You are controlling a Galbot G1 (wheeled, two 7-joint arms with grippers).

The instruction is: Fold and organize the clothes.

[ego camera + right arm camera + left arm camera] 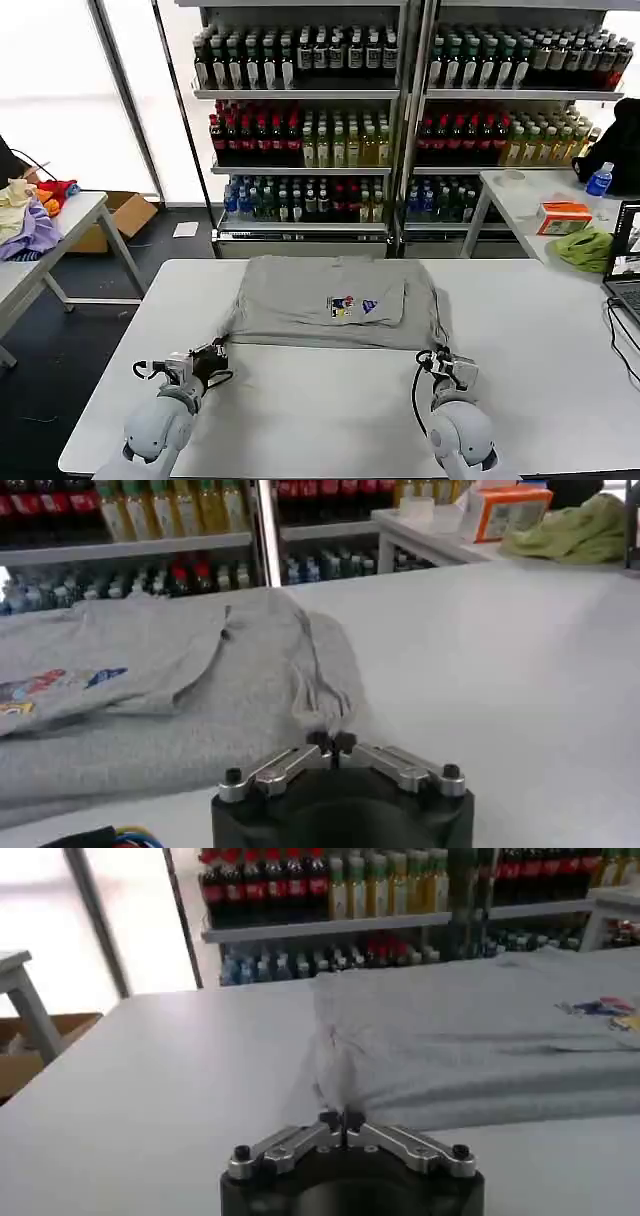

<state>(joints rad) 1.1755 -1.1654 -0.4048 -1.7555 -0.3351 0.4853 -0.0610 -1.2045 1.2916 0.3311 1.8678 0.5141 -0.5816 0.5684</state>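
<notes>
White table (540, 350) — both end effectors (212, 360) (436, 362) pinching near corners of grey T-shirt (300, 315).

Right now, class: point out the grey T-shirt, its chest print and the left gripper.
grey T-shirt (300, 315): head view, plain front fabric.
chest print (342, 306): head view, middle of print.
left gripper (342, 1118): left wrist view, between the fingertips.

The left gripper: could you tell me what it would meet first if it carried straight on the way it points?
The left gripper, fingers closed, already sits at the near corner of the grey T-shirt; going on, it would likely push into that cloth first.
</notes>
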